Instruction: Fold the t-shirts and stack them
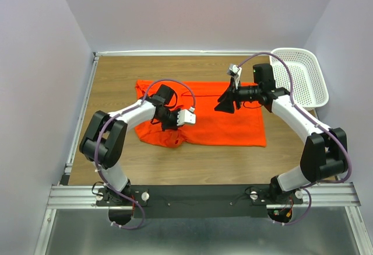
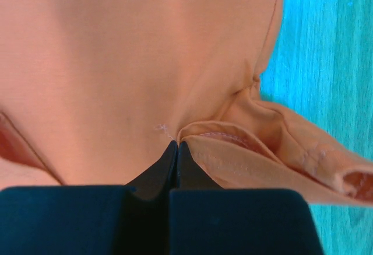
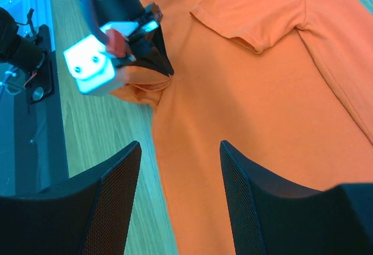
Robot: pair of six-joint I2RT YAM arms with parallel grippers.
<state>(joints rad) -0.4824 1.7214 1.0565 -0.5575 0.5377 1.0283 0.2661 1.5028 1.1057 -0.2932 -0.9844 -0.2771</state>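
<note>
Toward the front edge of the bench [image 1: 116, 80], your left gripper [image 2: 176, 145] was pinched fully shut on a bunched fold at the near-left edge of the t-shirt [image 1: 221, 121], which lay spread mid-bench. Farther back, your right gripper [image 3: 180, 145] hung open and empty above the cloth. Judged: soft, light, limp fabric that will sag, so grip seams or corners.

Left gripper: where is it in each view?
Top external: left gripper left of centre, on the t-shirt's near-left edge.
Left wrist: bottom centre, shut on fabric.
Right wrist: upper left.
Shared landmark: the pinched orange fold.
</note>
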